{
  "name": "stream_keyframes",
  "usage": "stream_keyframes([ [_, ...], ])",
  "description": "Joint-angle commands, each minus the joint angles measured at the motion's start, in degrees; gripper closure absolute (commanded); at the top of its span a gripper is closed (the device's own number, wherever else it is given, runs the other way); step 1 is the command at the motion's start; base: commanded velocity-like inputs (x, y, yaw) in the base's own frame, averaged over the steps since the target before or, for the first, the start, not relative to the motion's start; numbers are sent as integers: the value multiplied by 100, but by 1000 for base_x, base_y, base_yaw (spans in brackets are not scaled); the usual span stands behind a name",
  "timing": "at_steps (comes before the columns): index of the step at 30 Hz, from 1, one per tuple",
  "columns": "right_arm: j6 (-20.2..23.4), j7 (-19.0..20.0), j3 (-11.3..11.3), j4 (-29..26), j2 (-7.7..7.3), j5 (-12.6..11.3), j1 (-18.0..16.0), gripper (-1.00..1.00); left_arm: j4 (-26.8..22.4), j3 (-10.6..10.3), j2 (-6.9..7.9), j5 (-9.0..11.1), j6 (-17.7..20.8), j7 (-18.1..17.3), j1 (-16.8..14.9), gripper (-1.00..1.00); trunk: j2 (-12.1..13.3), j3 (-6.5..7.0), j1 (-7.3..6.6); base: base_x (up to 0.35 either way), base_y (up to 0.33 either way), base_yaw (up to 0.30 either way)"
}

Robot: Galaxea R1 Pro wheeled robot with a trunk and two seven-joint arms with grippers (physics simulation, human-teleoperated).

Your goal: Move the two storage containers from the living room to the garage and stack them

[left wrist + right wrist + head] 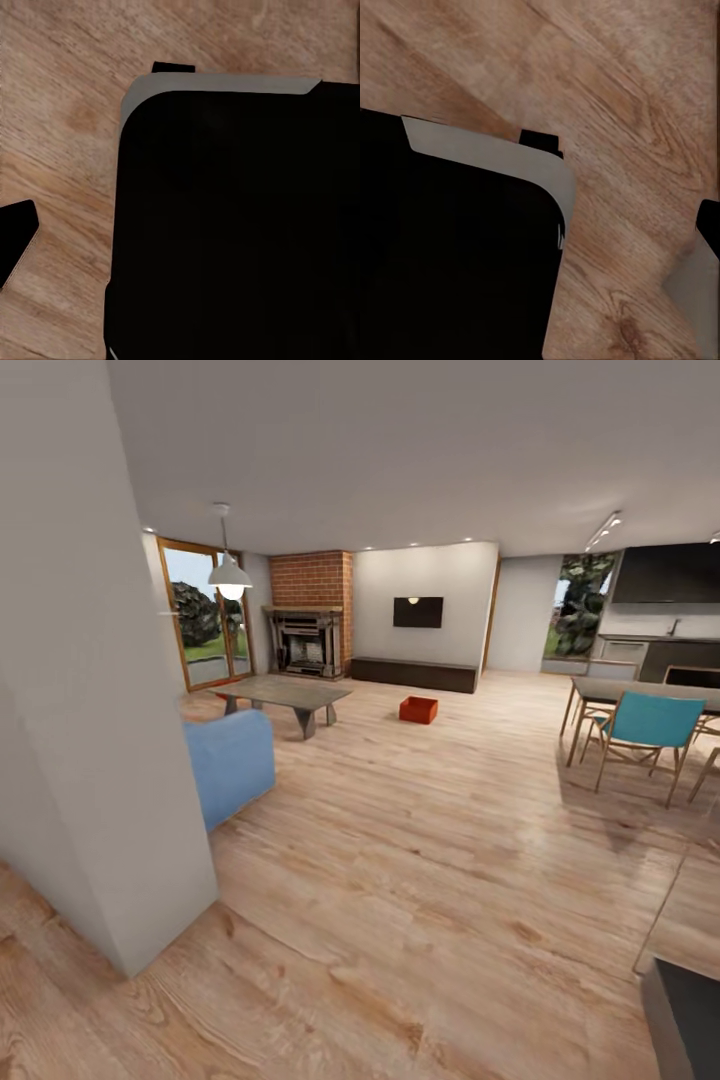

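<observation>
You face living room; one storage container (418, 709) sits on wood floor (420, 860) right of coffee table (285, 693), before dark low cabinet (413, 674). Drive straight, keep clear of white wall corner (110, 780) and sofa (232, 762). Gripper state: cannot tell, either arm.

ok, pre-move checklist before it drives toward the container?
1. Target in sight: ok. One storage container sits on the wood floor to the right of the coffee table.
2. Second container located: cannot tell. A small red patch shows under the coffee table's left end, too small to identify.
3. Path ahead: ok. Bare planks run from the near floor up to the container.
4. Left side clearance: not ok. A white wall corner and the blue sofa stand close on the left.
5. Right side clearance: ok. The dining chairs stand off to the right of the line.
6. Gripper state: cannot tell. Both wrist views look down on floor and a dark body.
</observation>
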Motion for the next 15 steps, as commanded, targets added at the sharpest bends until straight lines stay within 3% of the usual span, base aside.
stream_keyframes([
  [1,-34,35,37,17,0,-61,-9,-100,-1,-1,-1,55,-12,1,-1,-100,-3,-5,3,322,0,0],
  [15,-34,37,38,16,-10,-11,-9,-100,-1,-1,-1,55,-12,3,-1,-100,-3,-5,3,322,0,0],
])
